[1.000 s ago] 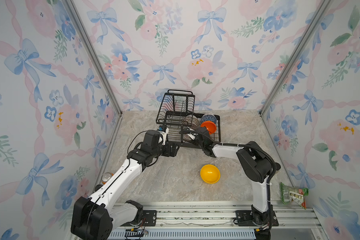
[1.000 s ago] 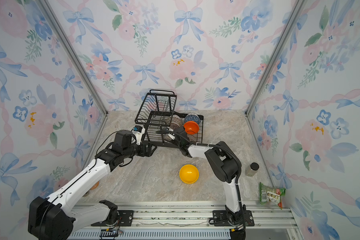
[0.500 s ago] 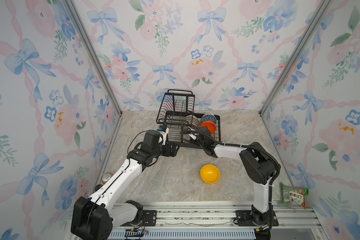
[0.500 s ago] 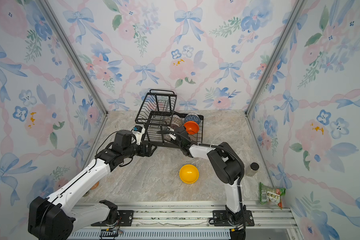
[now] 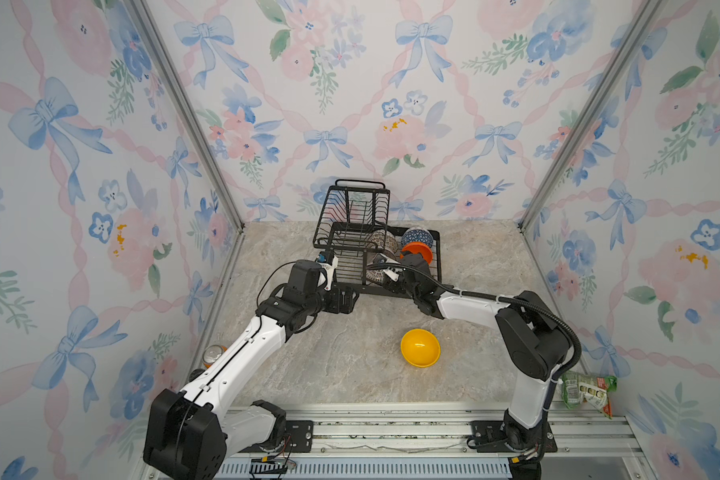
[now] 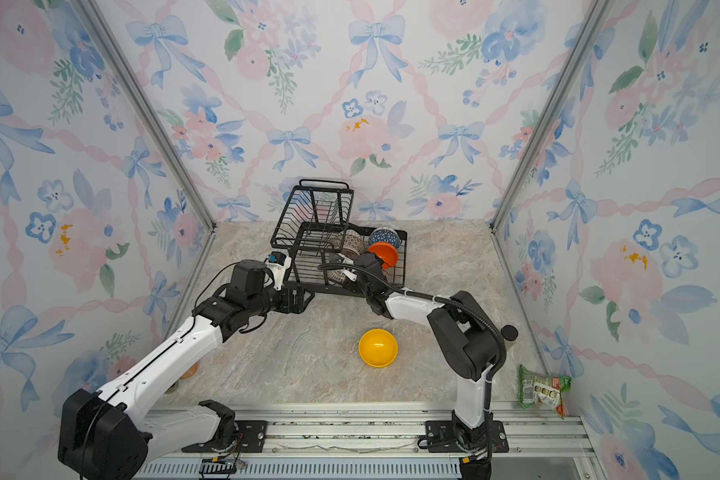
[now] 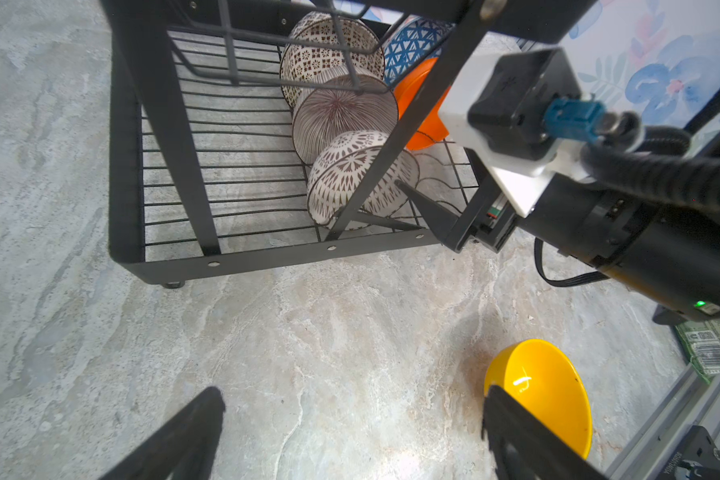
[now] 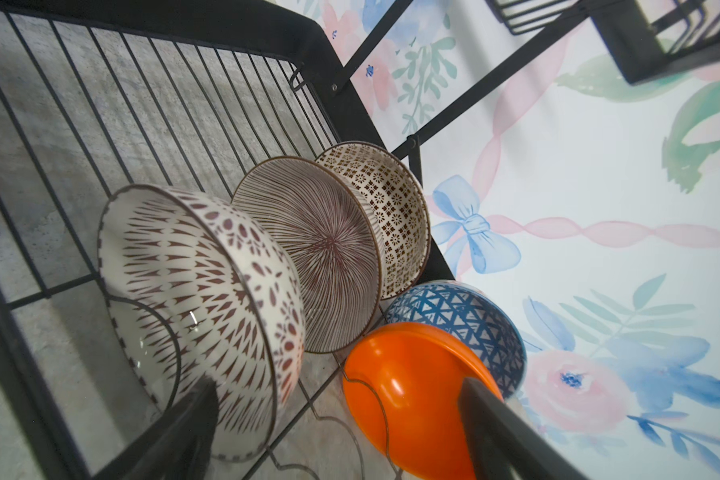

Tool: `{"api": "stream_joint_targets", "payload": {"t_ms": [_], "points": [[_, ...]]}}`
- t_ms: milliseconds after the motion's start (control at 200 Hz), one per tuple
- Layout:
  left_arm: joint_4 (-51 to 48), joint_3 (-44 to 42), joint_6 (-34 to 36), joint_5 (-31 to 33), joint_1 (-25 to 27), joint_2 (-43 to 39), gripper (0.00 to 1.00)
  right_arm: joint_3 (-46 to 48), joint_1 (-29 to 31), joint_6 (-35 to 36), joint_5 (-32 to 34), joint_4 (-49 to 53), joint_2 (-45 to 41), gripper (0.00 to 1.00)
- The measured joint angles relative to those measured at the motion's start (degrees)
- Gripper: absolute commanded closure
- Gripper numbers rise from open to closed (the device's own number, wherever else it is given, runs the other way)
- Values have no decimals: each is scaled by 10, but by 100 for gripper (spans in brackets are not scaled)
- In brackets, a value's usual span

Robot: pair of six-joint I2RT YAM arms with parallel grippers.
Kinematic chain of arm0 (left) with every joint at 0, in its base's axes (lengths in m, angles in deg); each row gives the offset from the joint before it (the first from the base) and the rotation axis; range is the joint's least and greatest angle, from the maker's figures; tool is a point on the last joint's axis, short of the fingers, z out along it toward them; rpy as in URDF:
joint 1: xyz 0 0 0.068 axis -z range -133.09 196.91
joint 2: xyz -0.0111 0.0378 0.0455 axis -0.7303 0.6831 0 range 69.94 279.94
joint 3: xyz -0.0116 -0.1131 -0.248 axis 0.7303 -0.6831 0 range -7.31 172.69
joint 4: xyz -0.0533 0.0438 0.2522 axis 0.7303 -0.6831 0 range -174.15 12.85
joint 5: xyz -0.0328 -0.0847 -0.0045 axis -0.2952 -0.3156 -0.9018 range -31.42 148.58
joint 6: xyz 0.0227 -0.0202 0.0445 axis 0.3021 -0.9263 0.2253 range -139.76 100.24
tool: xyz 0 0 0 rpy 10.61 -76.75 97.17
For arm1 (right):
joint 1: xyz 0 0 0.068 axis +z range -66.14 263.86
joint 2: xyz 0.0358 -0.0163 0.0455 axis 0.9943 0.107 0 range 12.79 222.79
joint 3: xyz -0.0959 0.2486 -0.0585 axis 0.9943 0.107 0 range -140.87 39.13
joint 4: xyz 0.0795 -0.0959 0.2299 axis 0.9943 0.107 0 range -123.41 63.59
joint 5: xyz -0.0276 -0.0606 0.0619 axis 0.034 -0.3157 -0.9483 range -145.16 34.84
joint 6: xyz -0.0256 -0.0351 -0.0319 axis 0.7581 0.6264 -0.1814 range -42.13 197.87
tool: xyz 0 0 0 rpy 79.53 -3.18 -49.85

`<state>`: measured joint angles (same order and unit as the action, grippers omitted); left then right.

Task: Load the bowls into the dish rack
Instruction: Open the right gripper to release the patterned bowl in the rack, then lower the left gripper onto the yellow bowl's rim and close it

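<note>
Inside the dish rack (image 7: 267, 258) five bowls (image 8: 325, 253) stand loaded, my right gripper (image 8: 337, 386) hangs spread and empty, and the yellow bowl (image 5: 420, 348) lies outside it.

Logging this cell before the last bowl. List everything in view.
dish rack: one, black wire, table's far side
black-and-white bowl: one, lower tray, row's front
pink-striped bowl: one, lower tray, mid-row
lattice bowl: one, white and dark, lower tray, row's back
blue bowl: one, lower tray, beside lattice bowl
orange bowl: one, lower tray, before blue bowl
yellow bowl: one, on table, outside rack
drink can: one, orange, table's left edge
snack packet: one, green, near-right corner
left gripper: one, black, open, beside rack
right gripper: one, black, open, over lower tray
</note>
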<state>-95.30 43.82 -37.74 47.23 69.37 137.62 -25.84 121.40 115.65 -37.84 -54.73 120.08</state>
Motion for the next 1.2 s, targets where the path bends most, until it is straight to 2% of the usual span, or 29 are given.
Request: {"api": "stream_joint_targets", "payload": {"t_ms": [825, 930, 990, 1200], "points": [[2, -17, -2, 3, 1, -16, 2, 88, 10, 3, 34, 38, -162, 1], [3, -23, -3, 23, 18, -40, 2, 104, 16, -4, 41, 59, -199, 0], [2, -26, -4, 35, 35, -55, 2, 110, 20, -13, 44, 81, -222, 3], [3, -37, -23, 81, 115, -80, 2, 129, 30, -73, 57, 167, -311, 3]]}}
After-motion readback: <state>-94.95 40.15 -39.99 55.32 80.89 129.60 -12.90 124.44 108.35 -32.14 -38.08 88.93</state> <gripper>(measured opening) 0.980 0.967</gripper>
